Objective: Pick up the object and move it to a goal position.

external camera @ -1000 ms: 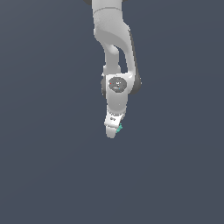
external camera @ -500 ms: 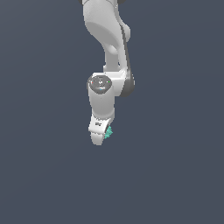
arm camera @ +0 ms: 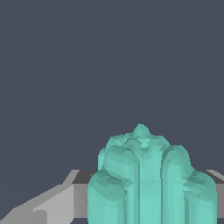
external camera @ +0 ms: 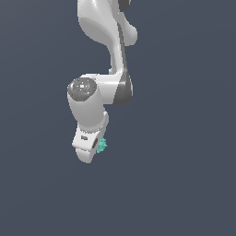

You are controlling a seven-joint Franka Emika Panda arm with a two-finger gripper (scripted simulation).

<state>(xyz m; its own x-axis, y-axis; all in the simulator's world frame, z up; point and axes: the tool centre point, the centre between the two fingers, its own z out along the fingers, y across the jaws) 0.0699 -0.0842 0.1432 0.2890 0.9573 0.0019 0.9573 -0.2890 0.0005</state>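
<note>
The object [external camera: 102,145] is a tiny teal-green bumpy lump. It peeks out beside the tip of my white gripper [external camera: 92,150] in the exterior view. In the wrist view the object [arm camera: 146,179] fills the space between the grey fingers [arm camera: 52,205] and looks large and lumpy. The gripper is shut on it and holds it in the air. The far finger is hidden behind the object and the hand.
The white arm [external camera: 103,41] comes down from the upper middle of the exterior view. Around it there is only a plain dark grey-blue background, with no surface edge or other thing in view.
The arm has swung toward the exterior view's left and toward the camera, carrying the object along. The object stays held in the gripper.
</note>
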